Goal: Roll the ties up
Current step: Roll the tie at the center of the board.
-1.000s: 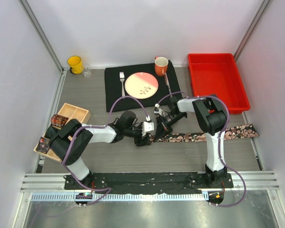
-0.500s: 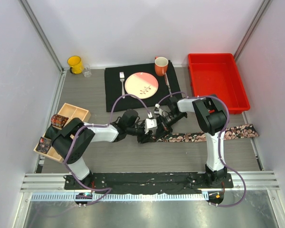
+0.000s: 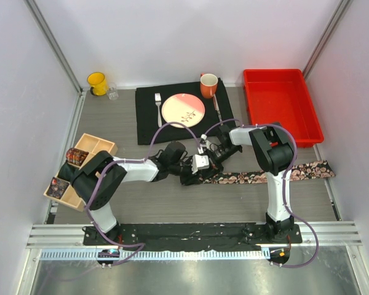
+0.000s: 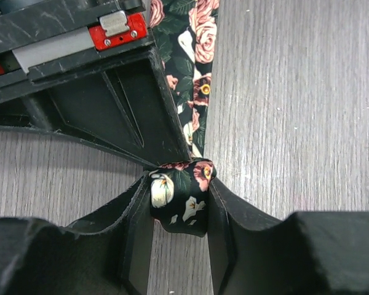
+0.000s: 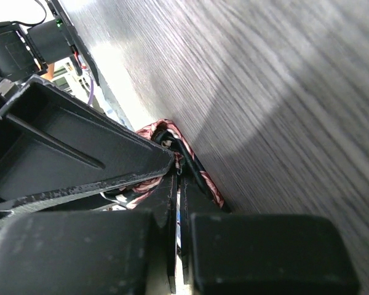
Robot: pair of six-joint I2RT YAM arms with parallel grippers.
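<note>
The black floral tie [image 3: 264, 175] lies as a long strip across the table right of centre. Its left end is wound into a small coil [image 4: 178, 200]. My left gripper [image 3: 195, 177] is shut on that coil, one finger [image 4: 138, 215] on each side of it. In the left wrist view the strip [image 4: 197, 61] runs away from the coil. My right gripper [image 3: 208, 166] meets the coil from the opposite side. Its fingers [image 5: 203, 190] are pressed together on the tie fabric [image 5: 172, 138]. A dark red-brown coiled tie [image 3: 77, 157] sits in the wooden tray [image 3: 101, 146].
A black placemat [image 3: 147, 123] holds a plate [image 3: 183, 109], fork and knife, with an orange mug [image 3: 208, 85] at its corner. A red bin [image 3: 280, 104] stands at the back right. A yellow cup [image 3: 97, 82] stands at the back left.
My left gripper has moved right along the tie with the coiled end, closer to the right gripper. The right arm has hardly moved.
</note>
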